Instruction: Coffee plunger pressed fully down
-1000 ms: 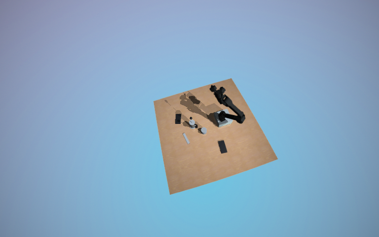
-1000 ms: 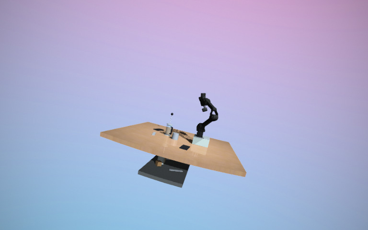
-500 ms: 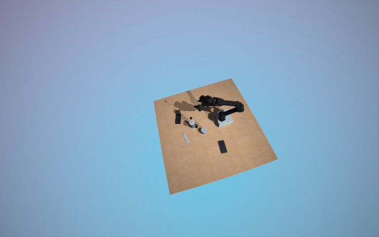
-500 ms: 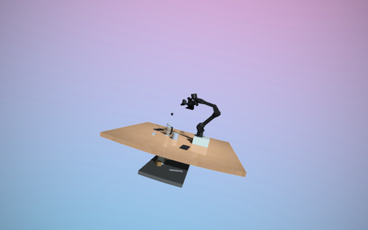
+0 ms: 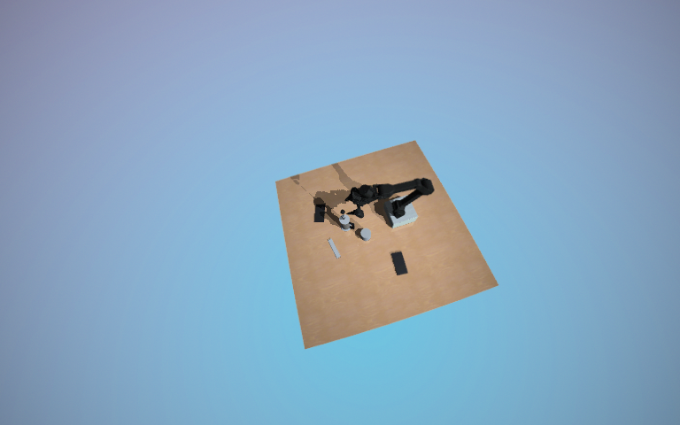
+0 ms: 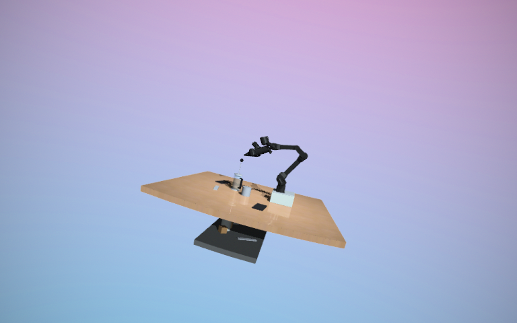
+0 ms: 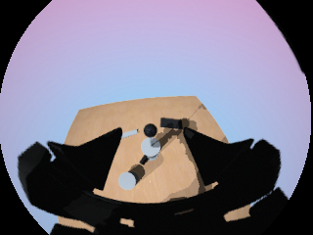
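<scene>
From the top view the coffee press (image 5: 344, 222) is showing as a small grey cylinder, and its plunger rod is too thin to trace there; only the dark knob (image 5: 342, 212) is reading. The exterior view is giving what the top view cannot: the knob (image 6: 241, 160) is standing high above the press body (image 6: 237, 182) on a faint rod, so the plunger is sitting fully raised. The press is standing upright on the wooden table (image 6: 305, 221), just beside a pale mug (image 6: 246, 190).

The gripper (image 6: 248, 153) is hovering beside and slightly above the knob, apart from it, jaws spread wide and holding nothing. In the wrist view the dark fingers are framing the scene, with the knob (image 7: 151, 129) sitting between them farther out, the press (image 7: 151, 148) below it and the mug (image 7: 127, 180) nearer; the lower part of that view is being blocked by the gripper body.

A black block (image 5: 319, 212), a flat grey strip (image 5: 334, 248) and a flat black rectangle (image 5: 398, 263) are lying on the table. Under the table, a dark base (image 6: 228, 243) is half hidden. No writing is legible on anything.
</scene>
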`<state>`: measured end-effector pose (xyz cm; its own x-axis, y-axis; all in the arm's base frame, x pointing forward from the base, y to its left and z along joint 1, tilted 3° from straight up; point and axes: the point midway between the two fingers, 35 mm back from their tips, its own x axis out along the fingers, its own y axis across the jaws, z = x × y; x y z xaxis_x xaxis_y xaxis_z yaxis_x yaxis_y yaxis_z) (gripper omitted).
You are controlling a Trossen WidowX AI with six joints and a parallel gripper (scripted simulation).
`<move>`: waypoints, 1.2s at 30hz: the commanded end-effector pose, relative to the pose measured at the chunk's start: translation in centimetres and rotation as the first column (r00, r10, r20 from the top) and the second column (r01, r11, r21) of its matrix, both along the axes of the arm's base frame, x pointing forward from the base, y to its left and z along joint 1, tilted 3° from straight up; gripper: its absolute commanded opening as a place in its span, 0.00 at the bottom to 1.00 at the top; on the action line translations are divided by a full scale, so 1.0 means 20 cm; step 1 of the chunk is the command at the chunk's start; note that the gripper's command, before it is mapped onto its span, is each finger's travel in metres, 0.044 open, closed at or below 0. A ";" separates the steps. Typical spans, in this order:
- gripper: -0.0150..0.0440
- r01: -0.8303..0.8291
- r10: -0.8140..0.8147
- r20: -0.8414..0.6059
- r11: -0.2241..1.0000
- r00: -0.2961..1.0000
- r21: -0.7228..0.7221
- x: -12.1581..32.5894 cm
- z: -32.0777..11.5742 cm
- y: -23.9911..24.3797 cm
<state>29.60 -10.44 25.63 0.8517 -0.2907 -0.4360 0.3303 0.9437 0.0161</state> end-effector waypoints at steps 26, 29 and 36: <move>1.00 -0.017 0.017 -0.003 1.000 1.000 -0.004 0.12 -0.17 -0.02; 1.00 -0.018 0.018 -0.003 1.000 1.000 -0.004 0.14 -0.19 -0.02; 1.00 -0.019 0.019 -0.002 1.000 1.000 -0.004 0.17 -0.21 -0.04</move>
